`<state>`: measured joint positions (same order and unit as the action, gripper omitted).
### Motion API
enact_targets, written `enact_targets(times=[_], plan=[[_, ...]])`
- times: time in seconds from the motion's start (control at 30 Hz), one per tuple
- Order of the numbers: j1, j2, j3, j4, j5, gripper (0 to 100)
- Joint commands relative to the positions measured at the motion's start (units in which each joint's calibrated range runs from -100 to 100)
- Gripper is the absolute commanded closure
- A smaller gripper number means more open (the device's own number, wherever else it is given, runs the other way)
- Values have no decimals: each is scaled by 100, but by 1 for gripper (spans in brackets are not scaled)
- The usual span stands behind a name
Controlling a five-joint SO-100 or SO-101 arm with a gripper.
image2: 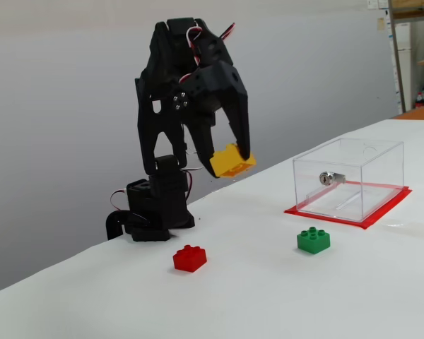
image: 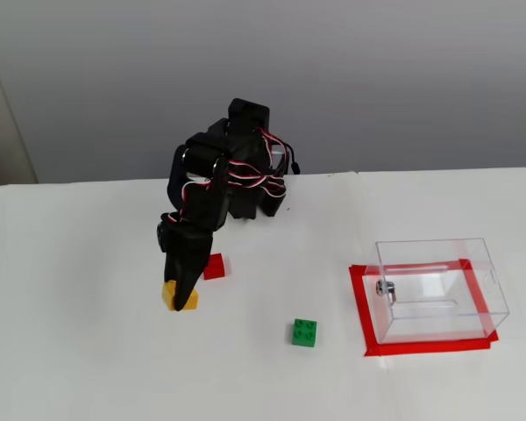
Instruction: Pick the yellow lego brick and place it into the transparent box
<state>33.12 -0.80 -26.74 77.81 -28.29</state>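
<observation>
The white table (image: 70,368) was seen carrying the transparent box (image: 438,289) on a red-taped patch at the right in a fixed view. The gripper (image2: 230,161) was clamped on the yellow lego brick (image2: 231,160), which was held well above the table, with the green brick (image2: 314,240) and red brick (image2: 189,258) lying below.

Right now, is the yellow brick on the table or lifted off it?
Lifted. The hand holds the yellow brick tilted, clear of the table.
</observation>
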Motion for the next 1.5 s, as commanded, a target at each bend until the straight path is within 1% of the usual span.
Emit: enact_targets(times=[0.0, 0.23, 0.53, 0.77, 0.87, 1.0, 1.17, 1.27, 1.47], plan=[[-543, -509, -120, 9, 26, 90], [-1866, -806, -156, -17, 62, 90], [-3693, -951, -147, -70, 511, 90], [-5009, -866, -156, -96, 730, 90], [-5519, -857, -83, -374, 845, 90], [-6125, -772, -83, -696, 1054, 90], [-6761, -382, -83, -714, 1174, 90], [-7190, -187, -83, -818, 1351, 90], [-7730, 220, -83, -949, 1372, 90]])
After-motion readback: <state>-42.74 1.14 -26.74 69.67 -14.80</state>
